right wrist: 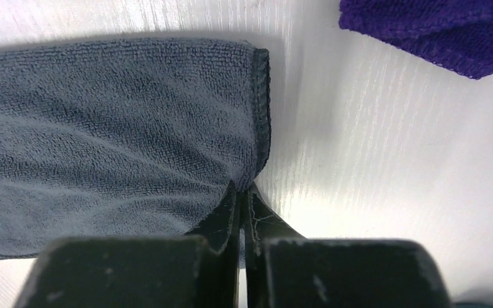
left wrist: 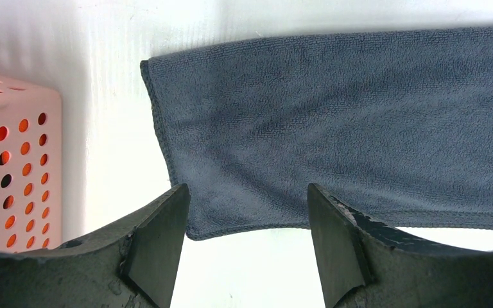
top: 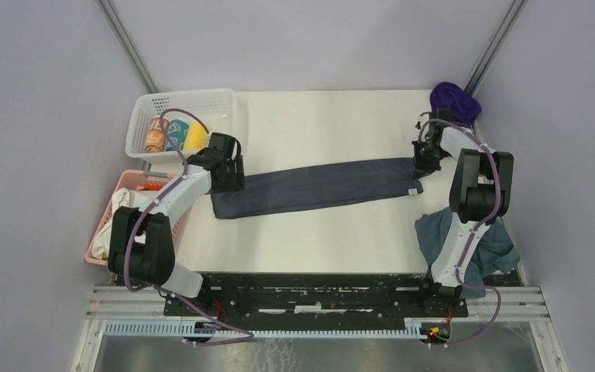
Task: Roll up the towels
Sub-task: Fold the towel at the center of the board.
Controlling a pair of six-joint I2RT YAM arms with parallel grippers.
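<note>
Presently the grey towel [top: 318, 186] lies in a long strip across the middle of the tabletop [top: 318, 116], right gripper [right wrist: 241, 192] pinching its right end, left gripper [left wrist: 245, 192] spread over its left end, purple towel [top: 455, 101] at the far right corner; judged laid out, next needing an even roll.

Bright even light, blown-out whites, soft shadows, sharp focus
</note>
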